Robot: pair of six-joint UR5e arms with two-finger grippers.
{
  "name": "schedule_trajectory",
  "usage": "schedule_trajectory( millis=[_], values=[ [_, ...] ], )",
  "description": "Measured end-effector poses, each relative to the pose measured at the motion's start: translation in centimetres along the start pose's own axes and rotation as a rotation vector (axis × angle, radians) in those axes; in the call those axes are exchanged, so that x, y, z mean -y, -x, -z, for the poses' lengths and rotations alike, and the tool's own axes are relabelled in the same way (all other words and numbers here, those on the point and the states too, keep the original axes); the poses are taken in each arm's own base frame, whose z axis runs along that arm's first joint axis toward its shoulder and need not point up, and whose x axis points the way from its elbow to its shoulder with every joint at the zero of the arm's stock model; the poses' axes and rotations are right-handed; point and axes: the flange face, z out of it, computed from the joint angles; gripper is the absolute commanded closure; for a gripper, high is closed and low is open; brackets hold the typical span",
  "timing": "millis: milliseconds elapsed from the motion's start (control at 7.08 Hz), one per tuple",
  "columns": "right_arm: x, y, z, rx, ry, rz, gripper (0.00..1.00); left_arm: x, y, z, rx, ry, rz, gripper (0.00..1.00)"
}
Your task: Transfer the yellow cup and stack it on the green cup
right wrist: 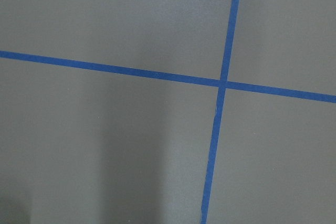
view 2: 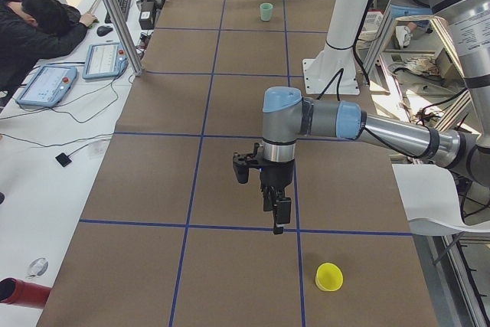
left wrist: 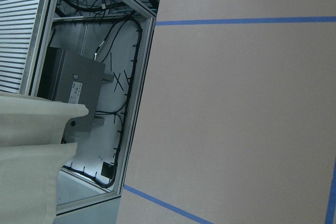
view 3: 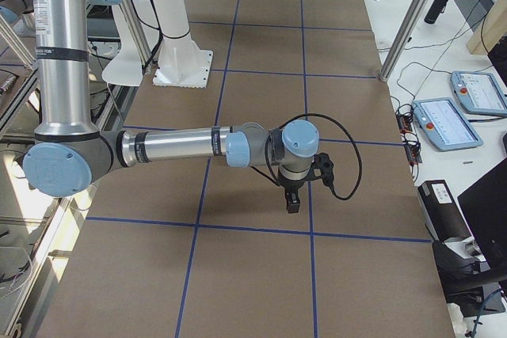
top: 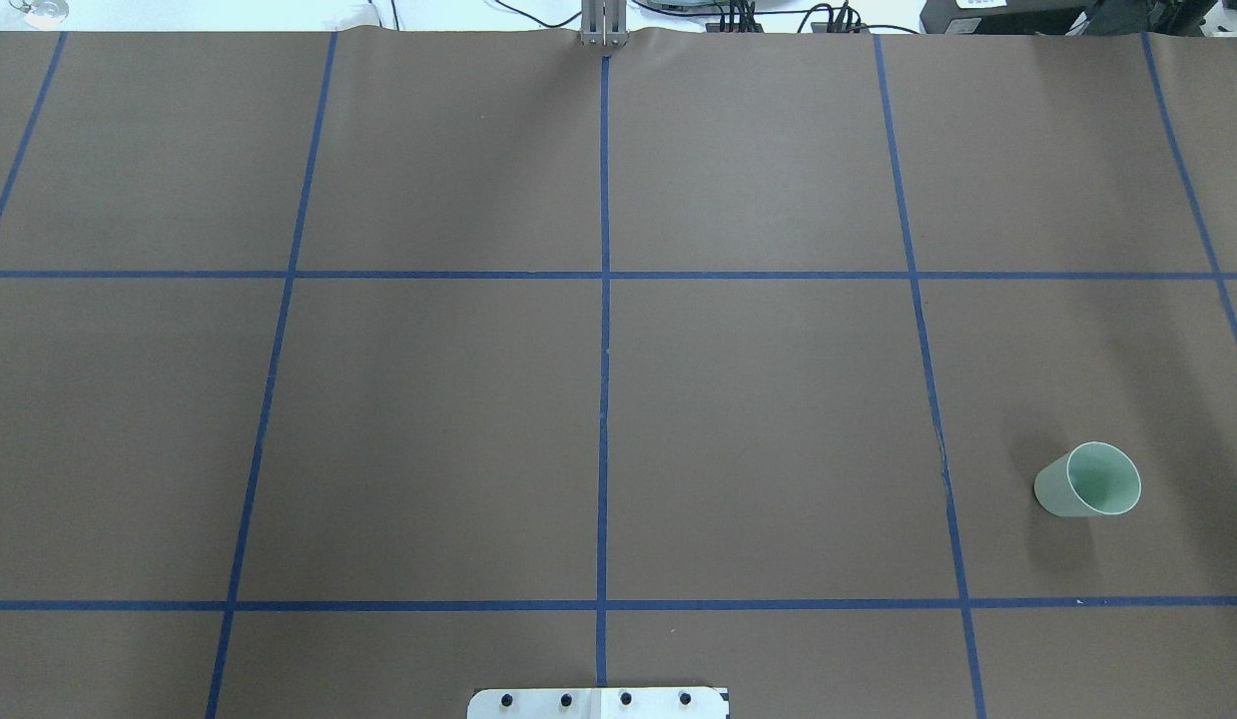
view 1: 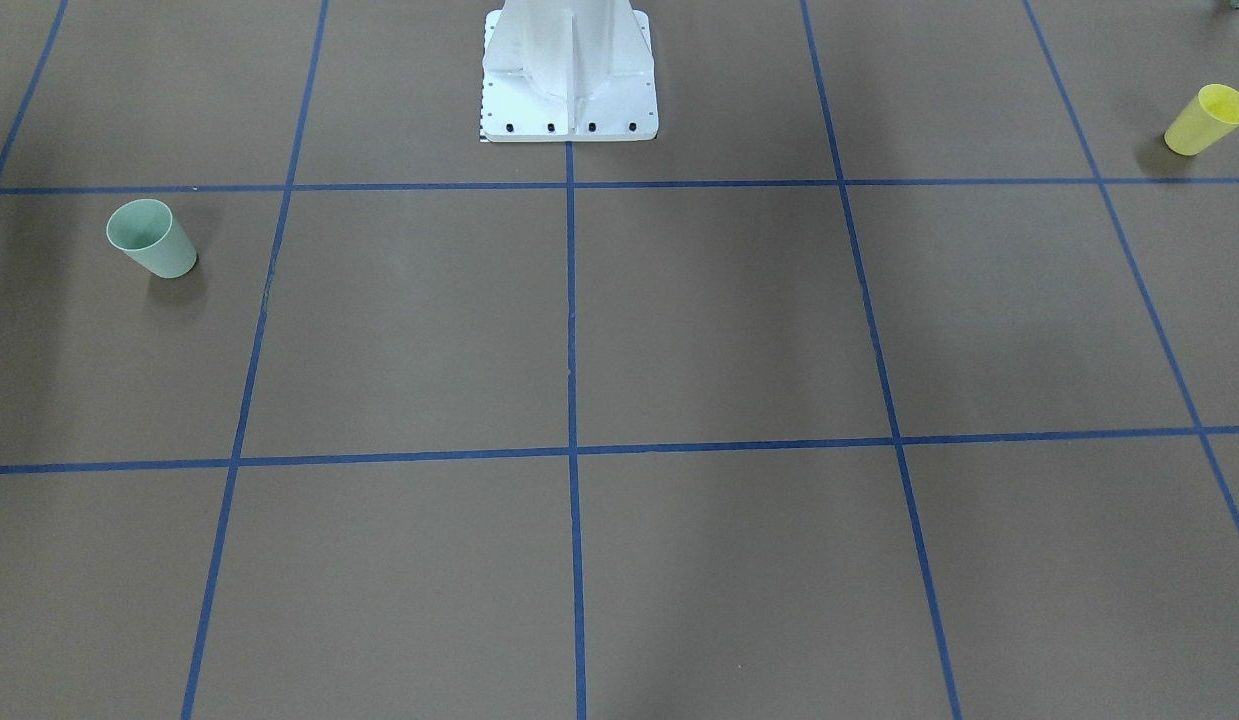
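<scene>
The yellow cup [view 1: 1207, 120] stands upright near the table's end on my left side, also seen in the exterior left view as the yellow cup [view 2: 329, 276]. The green cup [view 1: 152, 238] stands upright toward the opposite end, and the overhead view shows the green cup [top: 1089, 480] with nothing in it. My left gripper [view 2: 276, 216] hangs above the brown table, apart from the yellow cup. My right gripper [view 3: 291, 203] points down over a tape line, far from both cups. The left gripper is open. Whether the right gripper is open or shut I cannot tell. The right wrist view shows only bare table.
The white robot base [view 1: 569, 80] stands mid-table on the robot's side. A person [view 2: 38, 28] leans on the side desk beside control tablets [view 2: 107, 59] and a metal post [view 2: 115, 13]. The left wrist view shows the table edge with cables [left wrist: 121, 98] beyond it.
</scene>
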Motion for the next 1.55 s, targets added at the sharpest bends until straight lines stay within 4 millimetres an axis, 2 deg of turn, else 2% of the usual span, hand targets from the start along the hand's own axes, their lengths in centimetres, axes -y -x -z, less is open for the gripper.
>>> schedule_trajectory(
  millis=[141,424,565,848,989,1272,1554],
  values=[
    [0.7,0.7,0.5,-0.002,-0.01,0.016,0.0,-0.6,-1.7,0.6,0.058,0.02,0.043,0.0],
    [1.4,1.5,0.7,-0.013,-0.012,0.032,0.0,-1.8,-5.6,0.3,0.148,0.04,0.161,0.0],
    [1.5,1.8,0.4,-0.015,-0.007,0.037,0.0,-2.7,-7.6,-0.3,0.185,0.048,0.232,0.0],
    [1.6,2.1,-0.3,-0.037,0.007,0.049,0.0,-6.0,-13.3,-2.3,0.292,0.034,0.418,0.0],
    [1.6,2.1,-0.5,-0.051,0.013,0.052,0.0,-8.1,-16.0,-3.5,0.352,0.012,0.514,0.0],
    [1.6,1.9,-0.8,-0.069,0.02,0.052,0.0,-11.8,-19.5,-7.3,0.485,-0.064,0.717,0.0],
    [1.6,1.9,-0.9,-0.073,0.022,0.05,0.0,-13.6,-20.8,-11.9,0.587,-0.156,0.911,0.0]
  ],
)
